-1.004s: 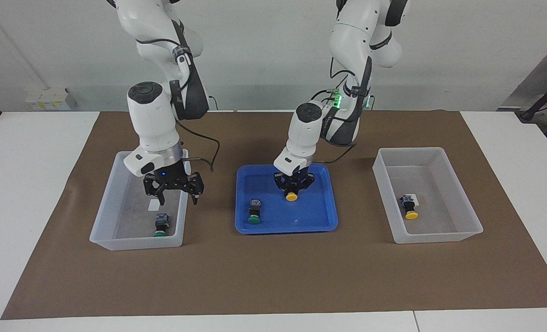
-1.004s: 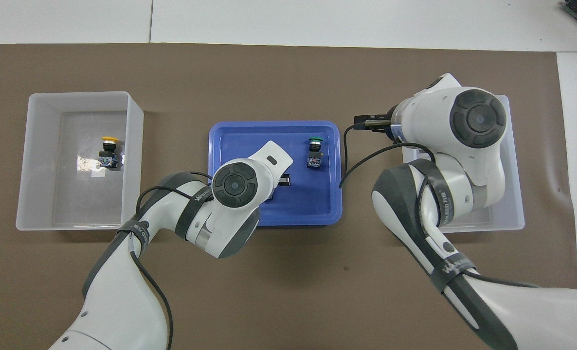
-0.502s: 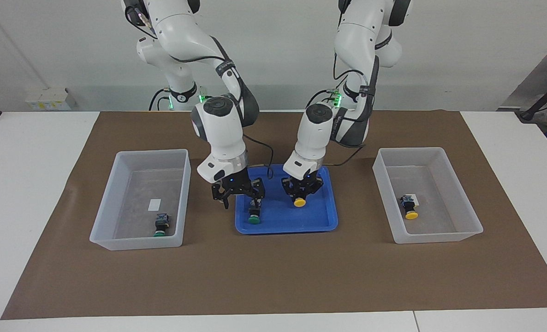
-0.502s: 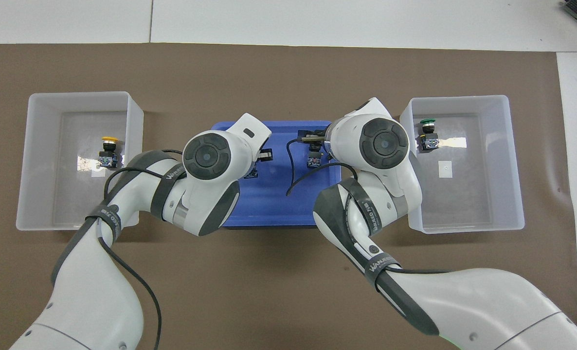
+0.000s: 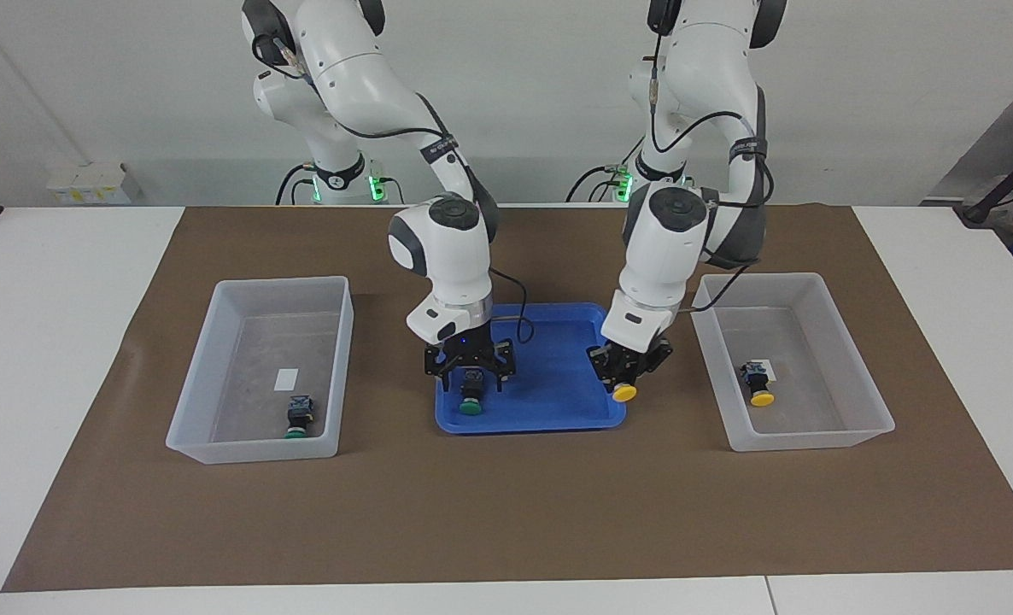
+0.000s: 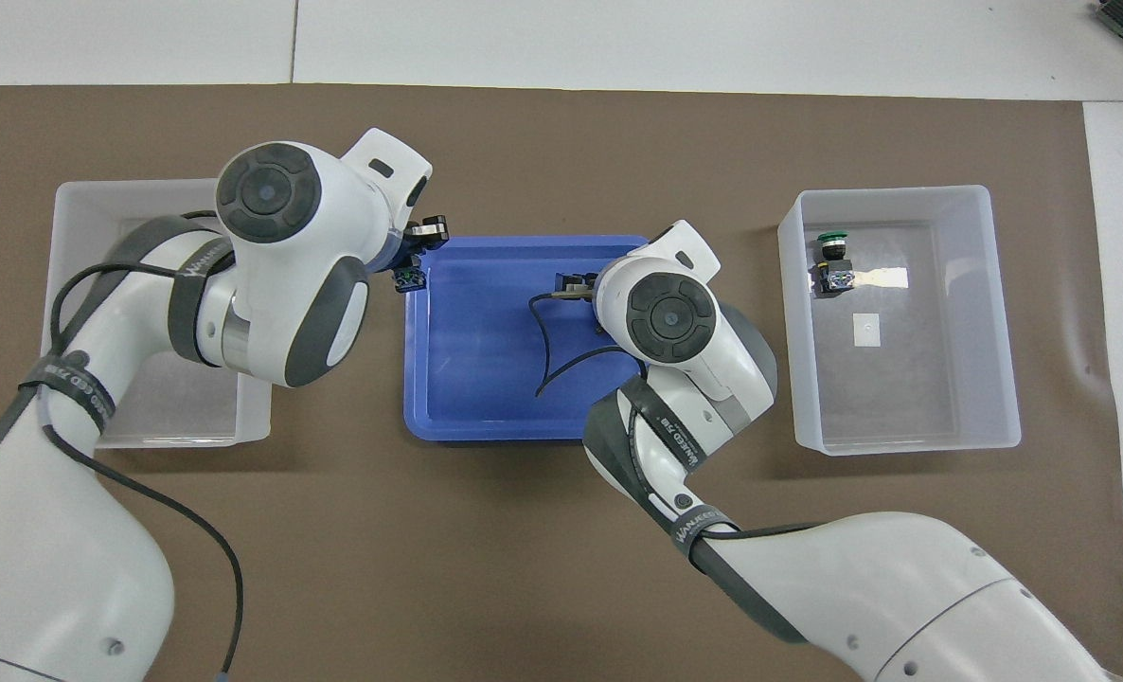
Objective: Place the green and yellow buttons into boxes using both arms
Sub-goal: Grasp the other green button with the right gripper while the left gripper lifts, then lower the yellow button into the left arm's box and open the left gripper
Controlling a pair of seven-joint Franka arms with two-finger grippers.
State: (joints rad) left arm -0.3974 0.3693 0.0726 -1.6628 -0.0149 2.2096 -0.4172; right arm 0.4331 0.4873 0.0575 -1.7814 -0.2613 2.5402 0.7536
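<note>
My left gripper (image 5: 625,377), clamped on a yellow button (image 5: 624,392), has risen from the glossy blue tray (image 5: 558,418) and carried it over the tray's edge toward the left arm's translucent box (image 5: 867,418). My right gripper (image 5: 469,375) has dropped onto the tray's green button (image 5: 470,404), fingers straddling it. Each box holds a round-capped button already: yellow (image 5: 760,395), green (image 5: 296,427).

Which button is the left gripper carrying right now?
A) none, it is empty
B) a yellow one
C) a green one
B: the left gripper is shut on a yellow button, raised over the blue tray's edge toward the left arm's end of the table; the green button on the tray sits under the right gripper.
</note>
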